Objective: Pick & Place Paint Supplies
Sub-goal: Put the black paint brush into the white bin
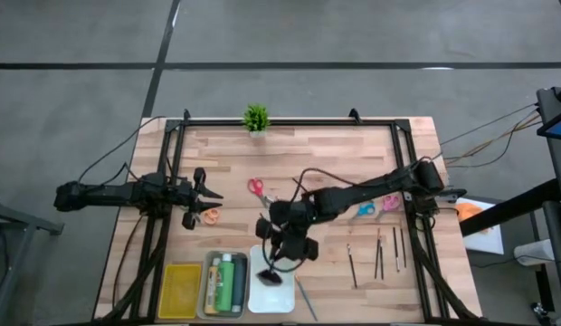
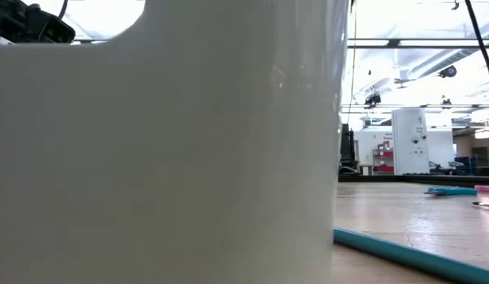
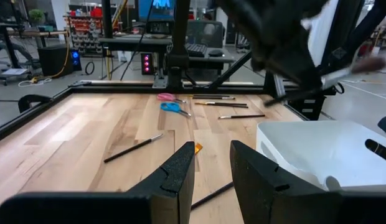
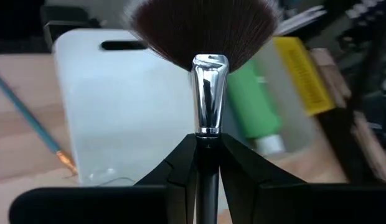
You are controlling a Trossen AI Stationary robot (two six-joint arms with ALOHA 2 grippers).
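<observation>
Wooden table [image 1: 290, 172] inside a black frame, most of its middle bare. Along the near edge, three trays in a row: yellow tray [image 1: 180, 290], grey tray [image 1: 223, 285] already loaded with a green paint bottle [image 1: 228, 282], white tray [image 1: 272, 279] open-topped to receive brushes. Right arm reaching in over the white tray, right gripper [image 4: 207, 163] with fingers pinching the thin handle of a fan brush [image 4: 205, 37], bristles forward and splayed above the tray floor, likely held so for a clean drop inside. Left arm parked at the left rail, left gripper [image 3: 211, 165] with fingers spread and holding nothing, orange scissors [image 1: 209, 215] just beside it. Remaining supplies scattered: red scissors [image 1: 256, 187], blue scissors [image 1: 366, 210], pink scissors [image 1: 391, 203], dark brushes [image 1: 380, 254] near the right rail, teal brush [image 1: 305, 299] just beside the white tray's wall. Open room beyond the tray for lifting away.
</observation>
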